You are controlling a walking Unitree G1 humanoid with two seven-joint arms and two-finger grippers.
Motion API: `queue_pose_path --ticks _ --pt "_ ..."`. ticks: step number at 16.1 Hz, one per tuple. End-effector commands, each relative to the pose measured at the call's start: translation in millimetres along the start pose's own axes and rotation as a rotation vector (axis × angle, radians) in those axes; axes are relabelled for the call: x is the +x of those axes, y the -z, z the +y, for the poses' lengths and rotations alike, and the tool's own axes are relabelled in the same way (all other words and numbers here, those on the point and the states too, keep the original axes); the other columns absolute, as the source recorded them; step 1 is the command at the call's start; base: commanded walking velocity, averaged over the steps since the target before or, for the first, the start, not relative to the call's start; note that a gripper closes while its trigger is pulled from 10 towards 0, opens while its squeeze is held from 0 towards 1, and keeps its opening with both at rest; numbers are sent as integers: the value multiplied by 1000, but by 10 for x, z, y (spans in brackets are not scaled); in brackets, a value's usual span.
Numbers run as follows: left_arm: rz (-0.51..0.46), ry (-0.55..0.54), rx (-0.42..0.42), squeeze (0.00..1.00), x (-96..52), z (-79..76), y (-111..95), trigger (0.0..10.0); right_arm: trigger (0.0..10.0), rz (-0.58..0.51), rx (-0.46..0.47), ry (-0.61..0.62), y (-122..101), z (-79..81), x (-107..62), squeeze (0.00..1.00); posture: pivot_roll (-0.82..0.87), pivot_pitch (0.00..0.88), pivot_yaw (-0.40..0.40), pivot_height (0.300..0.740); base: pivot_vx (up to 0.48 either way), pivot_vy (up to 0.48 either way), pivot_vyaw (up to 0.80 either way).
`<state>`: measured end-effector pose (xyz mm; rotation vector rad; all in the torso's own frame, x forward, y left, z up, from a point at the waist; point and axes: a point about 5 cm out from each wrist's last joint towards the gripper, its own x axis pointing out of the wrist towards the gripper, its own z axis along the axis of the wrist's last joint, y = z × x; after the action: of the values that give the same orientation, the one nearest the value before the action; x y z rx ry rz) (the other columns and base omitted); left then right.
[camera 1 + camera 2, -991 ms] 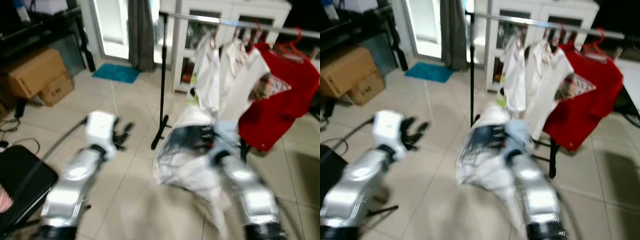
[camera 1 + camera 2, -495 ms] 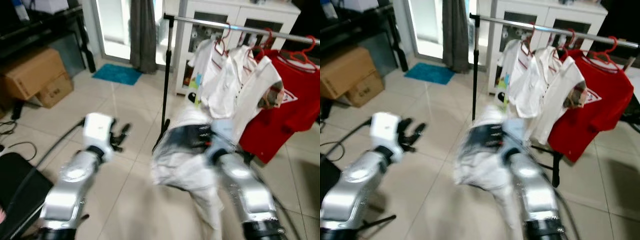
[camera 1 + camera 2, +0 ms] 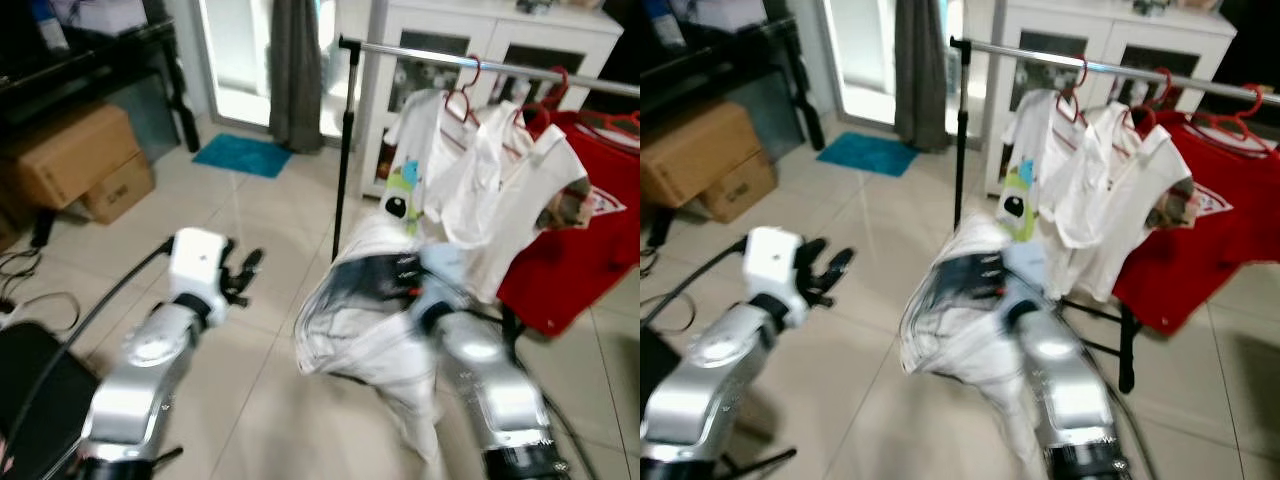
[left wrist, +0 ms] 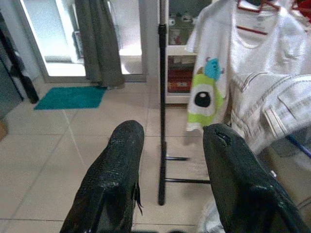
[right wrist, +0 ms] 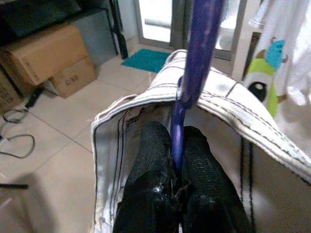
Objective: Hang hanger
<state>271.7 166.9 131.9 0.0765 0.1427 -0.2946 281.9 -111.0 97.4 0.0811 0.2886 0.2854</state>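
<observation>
Pale floor tiles stretch to a clothes rail hung with white shirts and a red one. Short of it, the right gripper has its fingers clenched on a purple hanger draped in a white garment; the left gripper is released, empty. Trailing cloth could snag or slip. The hanger's hook is cut off.

Floor is glossy pale tile. The clothes rail is shiny chrome on a matt black pole. Purple hanger looks like smooth plastic, draped in white cloth with dark stitching. Right claw's fingers are rough, textured black rubber.
</observation>
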Motion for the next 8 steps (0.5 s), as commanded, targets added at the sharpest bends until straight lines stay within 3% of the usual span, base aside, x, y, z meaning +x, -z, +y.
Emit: queue_pose_path --ticks 1,8 --pt "-9 25 -1 0 22 -59 -36 10000 10000 -71 -24 27 -160 -96 -30 0 -67 0 -2 740 341 0 0" --pt "-13 35 -1 0 46 -75 -43 10000 10000 -69 -12 11 -166 -88 -13 0 -64 0 -5 740 342 0 0"
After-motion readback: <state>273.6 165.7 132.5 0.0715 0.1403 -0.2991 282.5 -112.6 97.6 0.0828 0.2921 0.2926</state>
